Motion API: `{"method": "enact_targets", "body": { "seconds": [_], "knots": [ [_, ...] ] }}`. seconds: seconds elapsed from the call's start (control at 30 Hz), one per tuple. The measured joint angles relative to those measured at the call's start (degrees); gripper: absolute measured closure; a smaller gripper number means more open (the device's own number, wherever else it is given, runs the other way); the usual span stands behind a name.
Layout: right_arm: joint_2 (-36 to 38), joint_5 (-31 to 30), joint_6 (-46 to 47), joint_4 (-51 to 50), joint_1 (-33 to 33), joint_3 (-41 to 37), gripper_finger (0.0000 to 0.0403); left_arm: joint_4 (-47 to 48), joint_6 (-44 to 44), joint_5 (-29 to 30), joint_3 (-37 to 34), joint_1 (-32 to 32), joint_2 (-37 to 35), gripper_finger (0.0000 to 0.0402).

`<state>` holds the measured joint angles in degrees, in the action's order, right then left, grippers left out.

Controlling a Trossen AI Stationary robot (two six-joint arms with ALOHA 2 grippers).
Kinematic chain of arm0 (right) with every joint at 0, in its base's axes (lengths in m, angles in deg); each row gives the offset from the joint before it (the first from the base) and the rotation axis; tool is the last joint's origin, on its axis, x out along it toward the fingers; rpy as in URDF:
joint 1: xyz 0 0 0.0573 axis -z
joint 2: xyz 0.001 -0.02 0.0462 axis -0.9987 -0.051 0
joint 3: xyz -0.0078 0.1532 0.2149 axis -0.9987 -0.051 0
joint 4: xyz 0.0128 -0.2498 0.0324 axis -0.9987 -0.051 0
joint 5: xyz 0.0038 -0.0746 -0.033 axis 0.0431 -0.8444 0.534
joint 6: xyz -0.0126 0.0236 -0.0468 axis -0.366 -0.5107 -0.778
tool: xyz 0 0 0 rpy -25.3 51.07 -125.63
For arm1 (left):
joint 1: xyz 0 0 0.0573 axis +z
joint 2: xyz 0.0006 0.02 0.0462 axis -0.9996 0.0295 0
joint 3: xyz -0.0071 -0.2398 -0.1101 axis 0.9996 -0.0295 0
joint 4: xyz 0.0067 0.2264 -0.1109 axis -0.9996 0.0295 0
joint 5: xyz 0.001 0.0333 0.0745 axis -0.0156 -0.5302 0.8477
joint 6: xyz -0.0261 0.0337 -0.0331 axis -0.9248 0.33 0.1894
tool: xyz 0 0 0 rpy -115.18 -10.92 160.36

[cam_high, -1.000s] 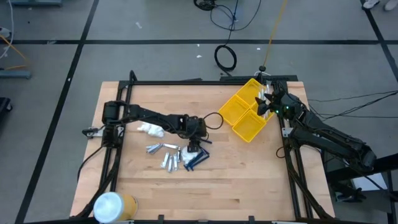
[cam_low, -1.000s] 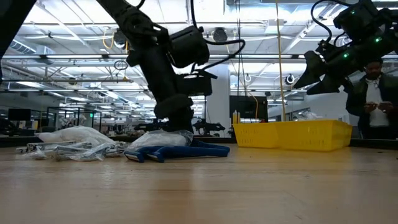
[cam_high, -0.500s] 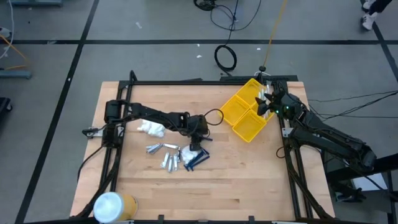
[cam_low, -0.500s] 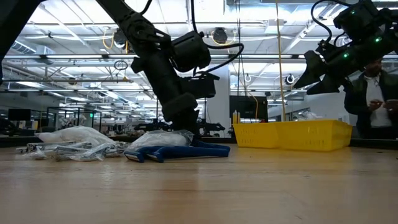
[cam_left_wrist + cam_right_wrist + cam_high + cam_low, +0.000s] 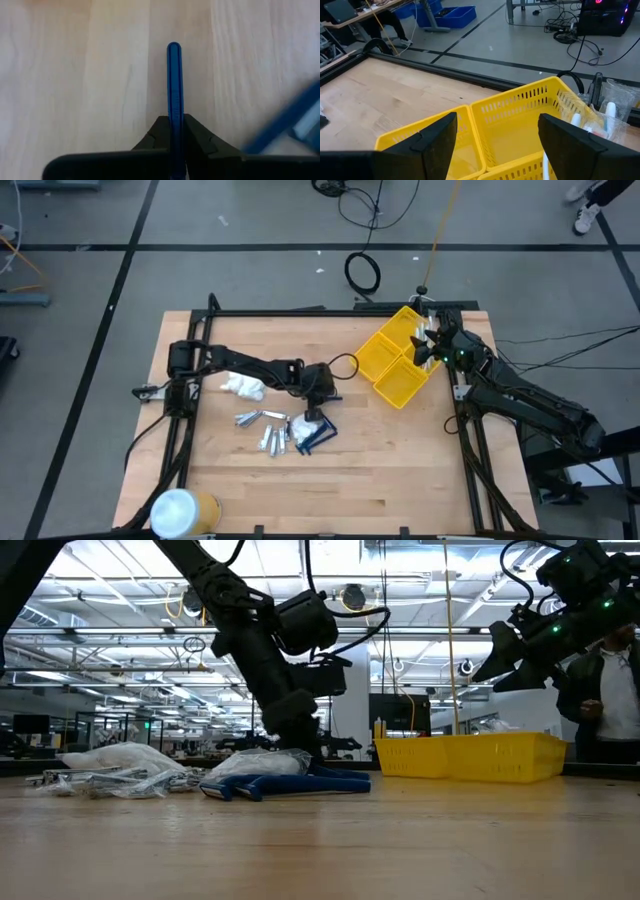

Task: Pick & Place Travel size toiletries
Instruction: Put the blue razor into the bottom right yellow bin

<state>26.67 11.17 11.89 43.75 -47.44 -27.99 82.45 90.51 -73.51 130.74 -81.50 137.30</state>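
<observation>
The travel size toiletries lie mid-table: silvery tubes (image 5: 262,432), a white packet (image 5: 243,387) and dark blue razors. In the low view they lie flat on the wood, tubes (image 5: 100,780) left of razors (image 5: 290,783). My left gripper (image 5: 314,418) reaches down into the pile's right side and is shut on one blue razor. My right gripper (image 5: 428,346) hangs open above the yellow bin (image 5: 400,358), with nothing between its fingers. My left gripper pinches a dark blue razor between its two fingers, on its flat sides (image 5: 173,131). The fingers slant down from the table's left. The piece shows edge-on and runs straight ahead past the fingertips, low over the wood. Whether it is lifted clear I cannot tell.
The yellow compartmented bin (image 5: 520,115) stands at the far right, with clear packets (image 5: 610,107) beyond its wall. A big white-and-yellow cylinder (image 5: 182,512) lies at the near left corner. A second blue piece (image 5: 285,120) lies beside the held one. A person stands beyond the table (image 5: 610,690).
My left gripper has shut on the blue razor, and its wrist has leaned a little toward the table's right edge. The pile around it has stayed where it was.
</observation>
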Motion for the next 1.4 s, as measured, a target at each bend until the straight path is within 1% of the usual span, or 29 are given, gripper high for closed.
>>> {"method": "enact_targets", "body": {
  "seconds": [0.17,0.3,0.5,0.57,0.8,0.97,1.17,1.4],
  "knots": [
    [0.00,0.00,0.00,0.00,0.00,0.00,0.0138,-3.51,-0.57,0.13,0.08,0.09,-4.01,0.0384],
    [0.00,-0.02,-0.02,0.02,0.00,0.00,0.0137,-8.12,-0.50,-0.74,0.17,-0.43,-6.09,0.0392],
    [-0.02,-0.01,-0.01,0.00,0.00,0.00,0.0138,-18.38,-0.25,-6.61,0.28,-0.57,-7.05,0.0387],
    [-0.02,-0.02,0.00,0.02,0.00,0.00,0.0137,-21.52,-0.30,-8.11,0.28,-0.54,-6.99,0.0392],
    [-0.02,-0.02,-0.02,0.02,0.00,0.00,0.0137,-31.89,-1.80,-12.58,0.28,-0.93,-7.01,0.0390],
    [-0.02,-0.02,0.00,0.02,0.00,0.00,0.0137,-34.58,-1.82,-13.51,0.28,-1.27,-7.03,0.0392],
    [-0.02,-0.02,-0.01,0.02,0.00,0.00,0.0137,-34.83,-1.83,-13.51,0.30,-1.24,-7.05,0.0390],
    [-0.02,-0.02,0.00,0.02,0.00,0.00,0.0137,-39.06,-0.71,-13.51,0.35,-1.73,-7.10,0.0392]
  ]
}}
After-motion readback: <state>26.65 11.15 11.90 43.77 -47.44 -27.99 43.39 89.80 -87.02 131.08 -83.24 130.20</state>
